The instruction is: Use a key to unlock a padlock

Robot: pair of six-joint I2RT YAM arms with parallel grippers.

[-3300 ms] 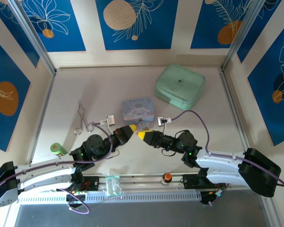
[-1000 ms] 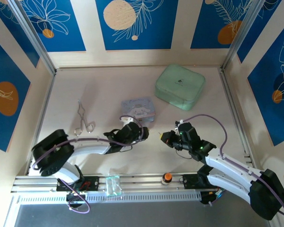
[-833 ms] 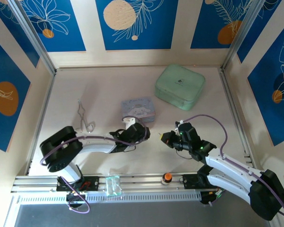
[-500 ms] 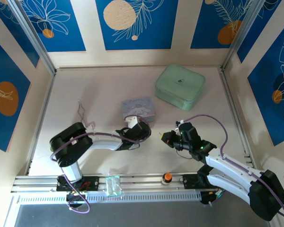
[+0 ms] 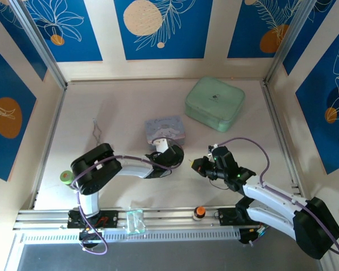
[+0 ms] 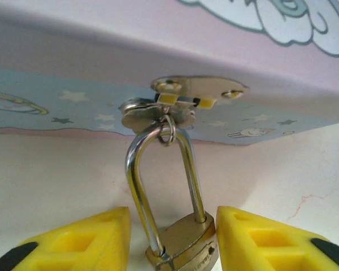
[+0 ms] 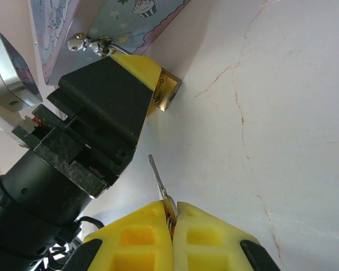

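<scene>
Bracketing the padlock point(image 6: 183, 248) with the left gripper point(image 6: 172, 236): jaws narrow, one finger touching the brass body, a sliver of gap at the other. Hooked by its shackle to the hasp point(image 6: 199, 87) of the blue box point(image 5: 165, 127) (near face). Pinching the key point(image 7: 158, 178) in the right gripper point(image 7: 173, 217), clamped tight, blade aimed at the padlock, just right of it, not touching.

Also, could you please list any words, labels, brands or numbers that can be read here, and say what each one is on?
No text can be read in these views.
padlock: faint engraved marks on the brass body, too blurred to read.
mint green case: a small dark mark on the lid, too small to read.
blue cartoon box: stars and cartoon drawings, no words.
</scene>
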